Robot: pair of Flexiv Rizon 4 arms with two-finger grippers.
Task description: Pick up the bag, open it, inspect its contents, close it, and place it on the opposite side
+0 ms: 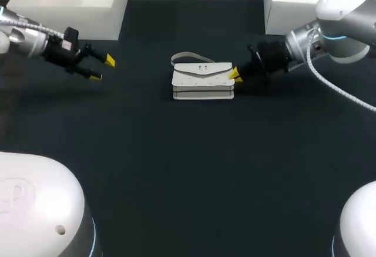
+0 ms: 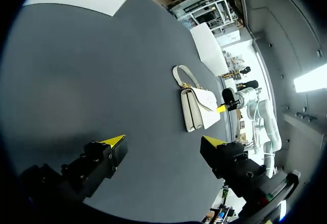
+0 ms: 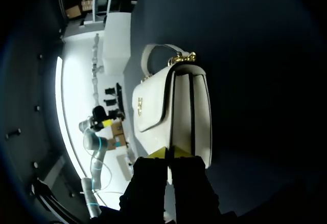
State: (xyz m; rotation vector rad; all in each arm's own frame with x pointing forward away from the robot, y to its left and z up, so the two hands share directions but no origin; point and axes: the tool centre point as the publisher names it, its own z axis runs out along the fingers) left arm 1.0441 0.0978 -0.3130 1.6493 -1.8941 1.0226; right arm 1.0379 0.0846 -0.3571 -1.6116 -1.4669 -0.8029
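A white handbag (image 1: 202, 81) with a flap, a gold clasp and a short strap (image 1: 188, 56) lies flat at the table's middle. My right gripper (image 1: 234, 74) is shut, its yellow tips pressed together against the bag's right end, at the front panel's edge. In the right wrist view the tips (image 3: 169, 153) meet the bag (image 3: 173, 111) at the front panel's side edge, below the flap; whether that edge is pinched is hidden. My left gripper (image 1: 103, 68) hovers open far to the bag's left, holding nothing. In its wrist view the bag (image 2: 196, 109) lies well ahead of the open fingers (image 2: 164, 141), with the right gripper (image 2: 222, 108) at its far end.
Two white boxes stand at the back, one at the left (image 1: 70, 4) and one at the right (image 1: 294, 4). The dark tabletop (image 1: 188, 169) stretches bare in front of the bag and on both its sides.
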